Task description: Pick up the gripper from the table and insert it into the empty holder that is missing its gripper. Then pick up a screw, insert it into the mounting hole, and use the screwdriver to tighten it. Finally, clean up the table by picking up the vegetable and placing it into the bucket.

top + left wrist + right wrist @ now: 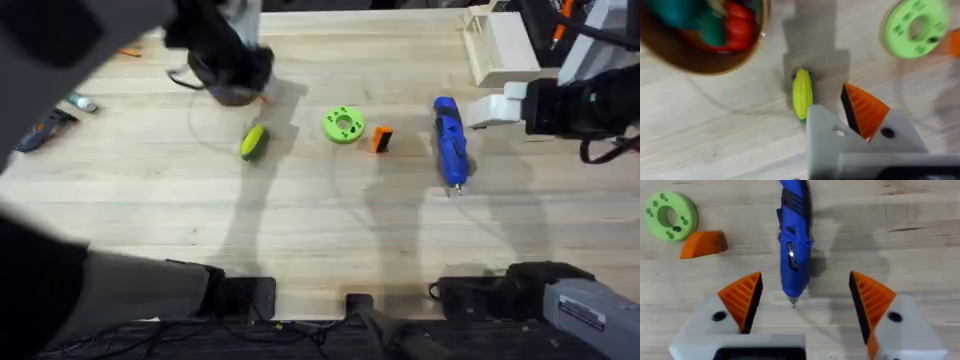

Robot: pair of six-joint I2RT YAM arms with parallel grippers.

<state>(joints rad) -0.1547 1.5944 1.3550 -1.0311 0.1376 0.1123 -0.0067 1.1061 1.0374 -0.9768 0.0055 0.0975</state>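
Right gripper [802, 297] spread, astride blue screwdriver [792, 245] tip; left gripper [840, 112] state: cannot tell. Orange gripper piece [381, 139] lies on bench beside green ring dish [343, 124]. Shift your right gripper there and pinch its flat sides squarely.

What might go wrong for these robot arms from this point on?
The screwdriver lies below the right gripper's open jaws; being round, it may roll or slip when pinched. The empty holder hangs beside the vegetable; lacking its orange piece, that arm would likely fumble any grab. The gripper lies close to the green ring, which may get nudged.
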